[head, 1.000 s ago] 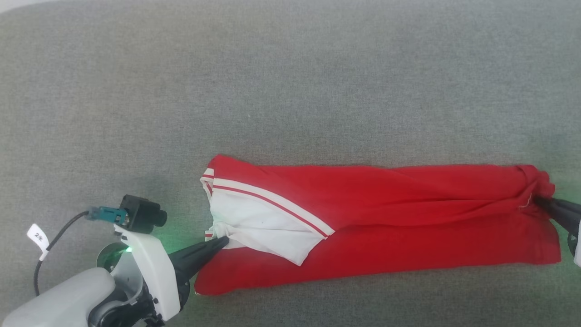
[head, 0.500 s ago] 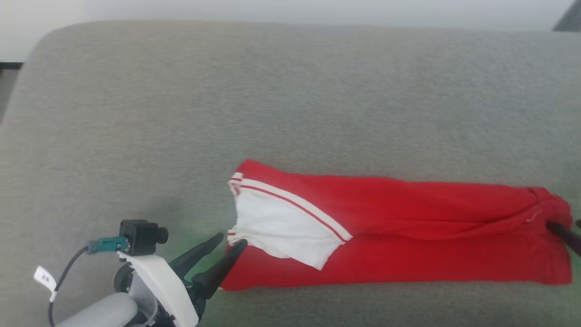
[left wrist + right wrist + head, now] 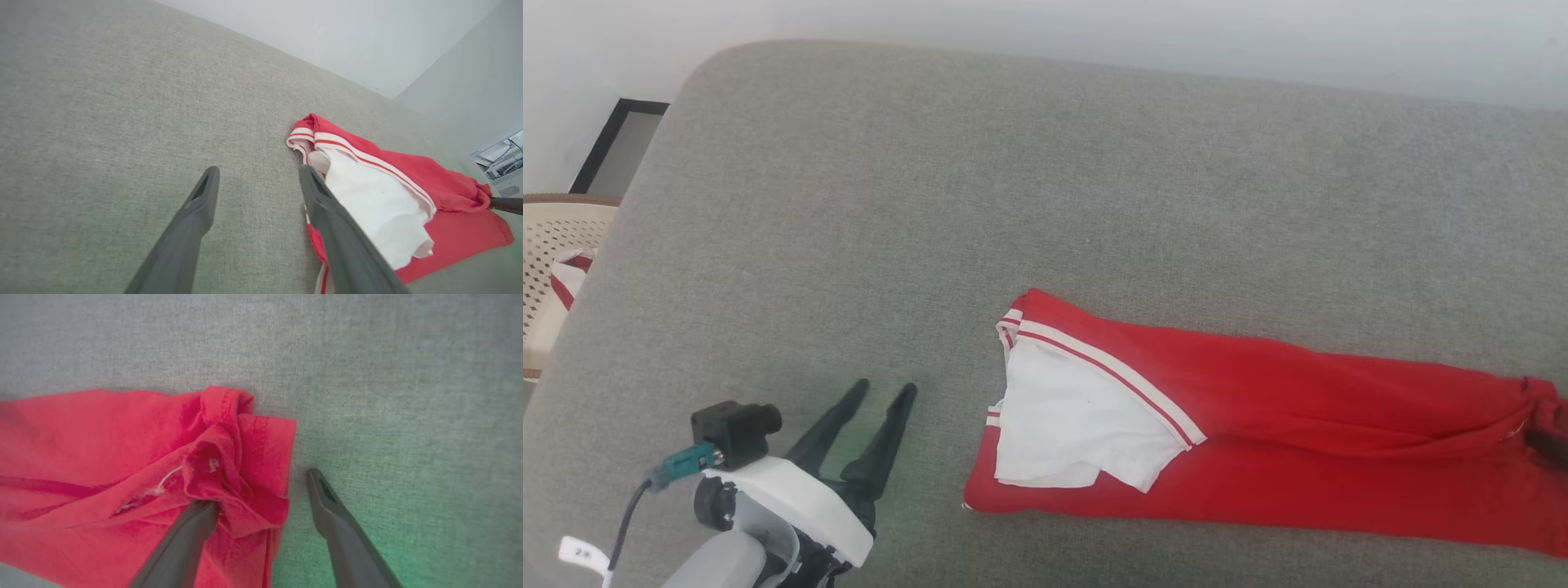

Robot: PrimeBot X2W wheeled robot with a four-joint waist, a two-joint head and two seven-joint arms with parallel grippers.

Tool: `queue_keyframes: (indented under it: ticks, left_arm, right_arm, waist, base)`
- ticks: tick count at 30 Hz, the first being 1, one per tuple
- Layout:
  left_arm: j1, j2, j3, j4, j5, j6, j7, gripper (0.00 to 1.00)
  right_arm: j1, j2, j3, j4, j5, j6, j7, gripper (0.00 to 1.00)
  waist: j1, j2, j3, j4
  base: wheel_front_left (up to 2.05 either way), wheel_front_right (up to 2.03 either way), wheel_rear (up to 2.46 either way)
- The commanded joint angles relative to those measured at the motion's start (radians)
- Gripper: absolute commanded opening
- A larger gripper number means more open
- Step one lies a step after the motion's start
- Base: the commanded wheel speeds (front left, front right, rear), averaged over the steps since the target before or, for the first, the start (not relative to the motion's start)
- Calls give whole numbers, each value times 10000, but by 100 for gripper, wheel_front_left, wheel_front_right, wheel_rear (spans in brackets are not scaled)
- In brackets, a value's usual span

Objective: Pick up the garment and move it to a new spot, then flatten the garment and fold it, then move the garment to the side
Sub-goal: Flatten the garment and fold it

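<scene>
Right end of the garment cropped by the head view's edge, the right gripper there a mere dark sliver. At the left edge, half a wicker basket, red-and-white cloth inside, unidentifiable. In the right wrist view, one fingertip lost against a bunched fold, touching or tucked under, unclear.

The only writing that shows is on a small white tag, wrapped on the dark cable that runs to the teal plug at the wrist camera. The tag hangs behind the left gripper, well back from its fingertips and off to its left side. Its dark marking starts with a "2"; the character after that is too small to make out.
</scene>
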Motion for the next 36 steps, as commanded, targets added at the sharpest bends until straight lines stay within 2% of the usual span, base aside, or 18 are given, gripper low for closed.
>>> queue_keyframes:
  ticks: [1,6,12,15,19,20,21,22,28,33,36]
  left_arm:
    - [191,-215,410,114,534,-16,-41,100]
    - [670,-1131,2366,178,2831,8,-41,100]
    - [1211,-2174,4350,-540,5766,44,-42,100]
    - [1452,-2620,5068,-790,6837,30,-42,100]
    - [1611,-3129,5804,-906,7701,11,-44,100]
    - [1628,-3253,5949,-930,7820,9,-43,100]
    - [1656,-3334,6084,-942,7912,1,-43,100]
    - [1687,-3352,6179,-957,8029,-6,-44,100]
    - [1802,-3279,6326,-1213,8136,-11,-45,100]
    - [1991,-3203,6355,-1443,8107,-13,-43,100]
    - [2015,-3134,6296,-1625,8069,-14,-45,100]
  right_arm:
    - [191,734,447,63,3,60,314,100]
    - [156,1221,719,320,-168,72,843,100]
    - [-9,1687,844,622,-442,86,1401,100]
    - [-142,1999,858,703,-595,94,1622,100]
    - [-347,2332,911,750,-903,95,1770,100]
    - [-385,2396,886,762,-956,97,1765,48]
    - [-440,2463,817,790,-1011,97,1726,16]
    - [-504,2492,760,835,-1032,97,1708,0]
    - [-966,2045,-136,1059,-1366,27,1088,0]
    - [-1158,1230,-1232,1507,-1600,-24,465,0]
    - [-1313,948,-1875,1747,-1668,26,124,0]
  waist:
    - [0,0,-21,18]
    - [0,0,-67,26]
    - [0,0,-71,-59]
    - [0,0,-47,-120]
    - [0,0,27,-212]
    - [0,0,44,-234]
    - [0,0,58,-264]
    - [0,0,66,-307]
    - [0,0,122,-732]
    - [0,0,128,-1168]
    - [0,0,109,-1403]
  base:
    - [0,0,0]
    - [0,0,0]
    - [0,0,0]
    - [0,0,0]
    - [0,0,0]
    - [0,0,0]
    - [0,0,0]
    - [0,0,0]
    - [0,0,0]
    - [0,0,0]
    - [0,0,0]
